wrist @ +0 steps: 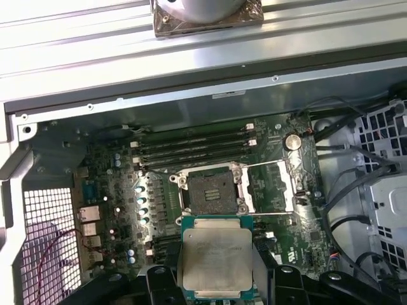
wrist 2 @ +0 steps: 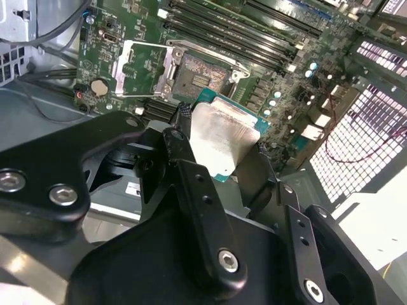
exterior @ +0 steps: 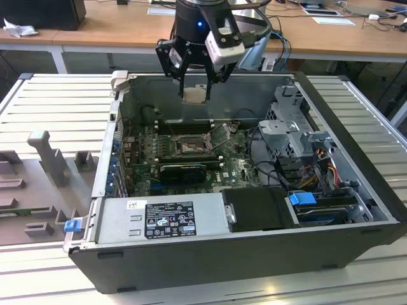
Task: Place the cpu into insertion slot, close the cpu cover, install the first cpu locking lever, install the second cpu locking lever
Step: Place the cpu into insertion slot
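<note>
Exterior view: the gripper [exterior: 195,94] is seen clamped on the cpu [exterior: 193,96], held level and well above the insertion slot [exterior: 191,145]. The cpu cover [wrist: 270,186] is swung open beside that slot. By judgement, the chip is best squared to the slot's rim and kept flat, so that no pins are bent.

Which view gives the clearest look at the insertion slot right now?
The first wrist view: the insertion slot faces the camera, whole, its pin field bare. The second wrist view shows the slot at a slant, beyond the held cpu. The exterior view shows it from afar, down inside the case.
</note>
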Robot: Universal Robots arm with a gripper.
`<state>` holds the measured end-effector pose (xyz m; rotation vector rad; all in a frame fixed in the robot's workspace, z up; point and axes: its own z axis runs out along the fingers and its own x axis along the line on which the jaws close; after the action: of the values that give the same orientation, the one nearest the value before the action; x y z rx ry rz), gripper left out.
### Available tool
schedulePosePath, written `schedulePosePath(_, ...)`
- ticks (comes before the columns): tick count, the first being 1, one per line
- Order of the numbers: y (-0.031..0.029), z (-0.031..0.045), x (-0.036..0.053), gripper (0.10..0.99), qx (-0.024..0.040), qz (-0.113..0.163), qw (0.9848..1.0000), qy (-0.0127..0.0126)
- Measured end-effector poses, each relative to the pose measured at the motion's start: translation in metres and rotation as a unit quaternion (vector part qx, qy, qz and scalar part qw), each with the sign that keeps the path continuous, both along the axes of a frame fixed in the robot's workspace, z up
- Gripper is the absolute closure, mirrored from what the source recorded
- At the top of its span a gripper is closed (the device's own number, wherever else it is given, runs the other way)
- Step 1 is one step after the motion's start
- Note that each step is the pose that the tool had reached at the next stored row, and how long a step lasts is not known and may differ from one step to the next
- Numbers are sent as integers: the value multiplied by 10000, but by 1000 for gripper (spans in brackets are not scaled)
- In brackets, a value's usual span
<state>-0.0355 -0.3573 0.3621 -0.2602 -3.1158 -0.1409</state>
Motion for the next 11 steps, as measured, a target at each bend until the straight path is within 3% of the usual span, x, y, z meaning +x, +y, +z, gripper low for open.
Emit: schedulePosePath(11,0,0,0,561,-2,-273,9996,0)
